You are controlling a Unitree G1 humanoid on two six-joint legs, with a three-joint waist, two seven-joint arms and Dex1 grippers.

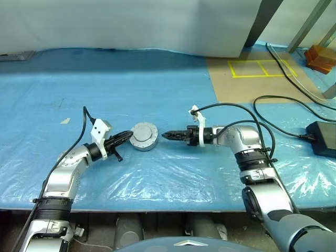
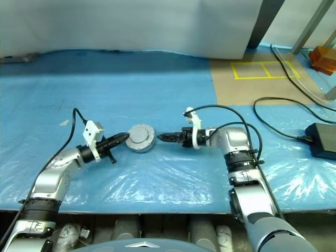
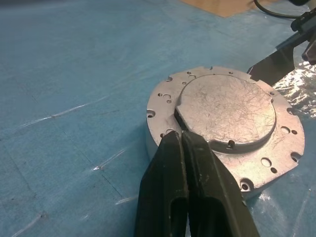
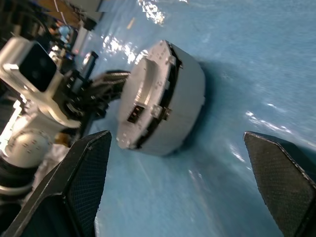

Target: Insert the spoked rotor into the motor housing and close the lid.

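No readable writing or brand marks anywhere. Left gripper [image 1: 127,136] reaches in roughly level, its black fingers [image 3: 185,187] clenched together, tips resting on the rim of the pale-grey round metal lid [image 3: 227,116]. The lid sits closed on the squat round grey metal motor housing [image 1: 144,136], which lies on the blue plastic-covered bench [image 1: 157,94] between the two sets of fingers. Right gripper [image 1: 169,135] points toward the housing from the other side, fingers [image 4: 89,168] released and spread wide, just beside it, not touching. Beyond the right arm: black cable [image 1: 283,105], black power brick [image 1: 323,137], yellow tape squares [image 1: 261,68] on brown board.
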